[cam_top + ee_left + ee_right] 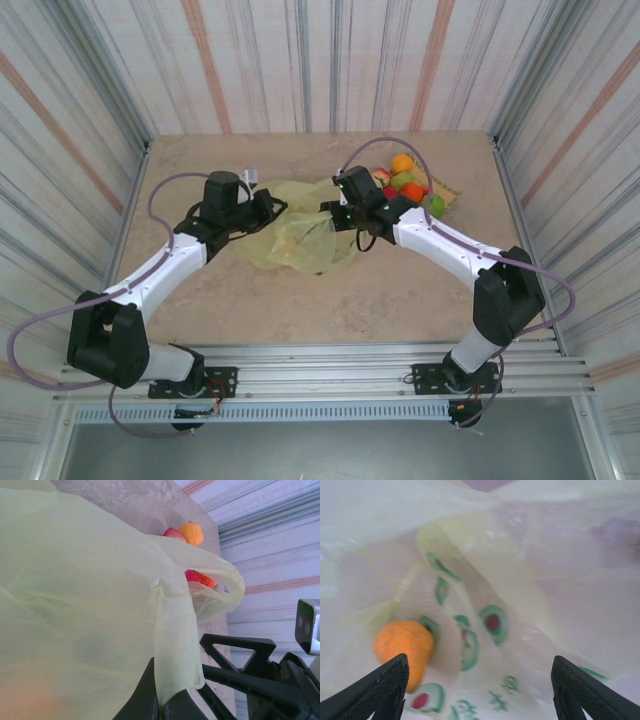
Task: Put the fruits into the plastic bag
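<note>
Bag: plastic bag [298, 245], yellow-green and see-through, lies crumpled on the table [200, 290], stretched between the two sets of fingers.
Left fingers: left fingers [140, 702] are pinched together on a fold of the bag's edge, and the film rises up and away from them. From above, the left fingers [270, 204] sit at the bag's left rim.
Right fingers: right fingers [382, 690] are spread wide with nothing between them, poked into the bag's mouth with film all around. From above, the right fingers [332, 211] meet the bag's right rim, apart from the left pair.
Fruit inside: one orange fruit [405, 647] sits in the bag just ahead of the right fingers, close to one tip. It's kinda blurry, so I can't tell if it touches.
Fruits outside: the rest of the fruits [405, 182] are heaped on a woven mat [448, 193], on the far side of the right fingers from the bag. They're orange, green, red and pinkish.
Left wrist peek: a second orange fruit [191, 532] and a pinkish fruit [172, 533] poke over the bag's far edge, well away from the left fingers. A red fruit [200, 577] shows by the handle loop [227, 587].
</note>
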### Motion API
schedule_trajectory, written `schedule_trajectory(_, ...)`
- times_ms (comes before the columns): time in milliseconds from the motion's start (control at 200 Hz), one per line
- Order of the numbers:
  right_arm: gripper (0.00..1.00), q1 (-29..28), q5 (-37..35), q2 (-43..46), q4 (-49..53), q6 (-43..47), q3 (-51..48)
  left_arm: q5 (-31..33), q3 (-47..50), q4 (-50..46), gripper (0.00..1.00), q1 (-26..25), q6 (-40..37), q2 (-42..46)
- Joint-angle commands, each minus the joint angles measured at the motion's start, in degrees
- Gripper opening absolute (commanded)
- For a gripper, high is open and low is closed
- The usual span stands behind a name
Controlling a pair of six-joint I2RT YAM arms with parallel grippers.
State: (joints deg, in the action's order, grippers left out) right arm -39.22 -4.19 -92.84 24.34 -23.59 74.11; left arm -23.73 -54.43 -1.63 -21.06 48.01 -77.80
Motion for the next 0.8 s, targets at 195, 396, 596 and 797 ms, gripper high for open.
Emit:
schedule_trajectory(195,0.74,3.5,-9.9,2.1,15.4,6.5,2.7,-4.7,-1.1,0.7,0.00,1.7,-3.8,0.0)
schedule_trajectory(396,0.75,7.7,-1.7,9.4,14.1,10.9,0.1,-5.7,-2.1,-0.8,0.00,3.0,-4.8,-0.4)
schedule_trajectory(596,0.77,17.7,-0.4,14.7,15.6,12.0,-0.5,-7.2,-2.3,0.0,0.00,3.1,-3.6,-1.6)
schedule_trajectory(797,0.83,28.0,-4.3,12.5,16.3,14.2,0.2,-7.1,-2.3,-0.2,0.00,3.0,-3.4,-1.6)
